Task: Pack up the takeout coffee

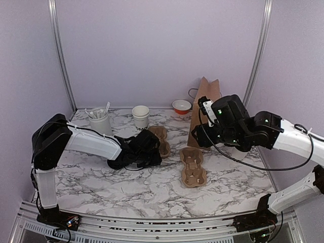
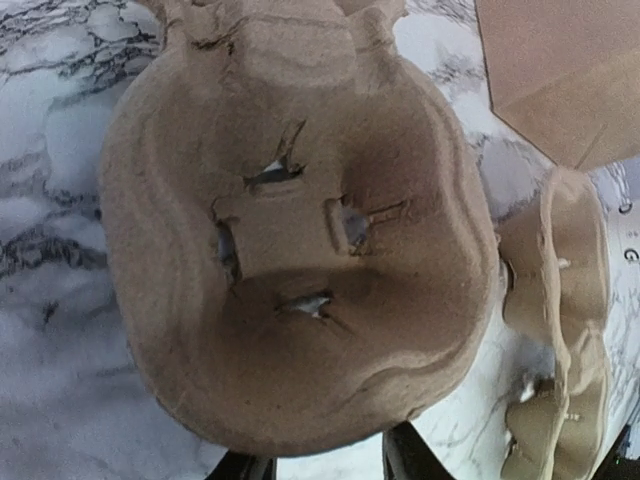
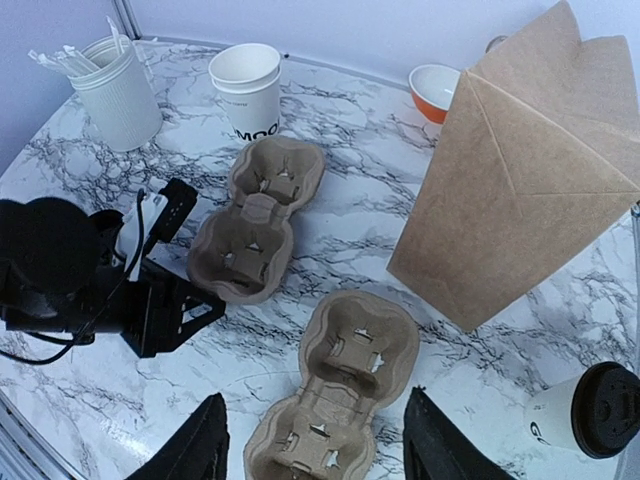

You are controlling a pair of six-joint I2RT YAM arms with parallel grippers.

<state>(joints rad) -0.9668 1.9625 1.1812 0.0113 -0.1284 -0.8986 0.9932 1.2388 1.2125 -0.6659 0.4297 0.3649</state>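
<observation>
The takeout coffee (image 3: 585,408), a white cup with a black lid, stands at the right beside the brown paper bag (image 3: 520,200); in the top view my right arm hides it. My left gripper (image 2: 330,465) sits at the near end of a cardboard cup carrier (image 2: 300,220). Its fingers are apart with marble between them, and the carrier's rim hides their tips, so a grip is unclear. My right gripper (image 3: 320,440) hangs open and empty above a second carrier (image 3: 340,400).
A lidless white cup (image 1: 140,116) and a white utensil holder (image 1: 99,121) stand at the back left. An orange-and-white bowl (image 1: 181,106) sits behind the bag (image 1: 205,109). The two carriers (image 1: 162,139) (image 1: 193,167) lie mid-table. Walls close in on three sides.
</observation>
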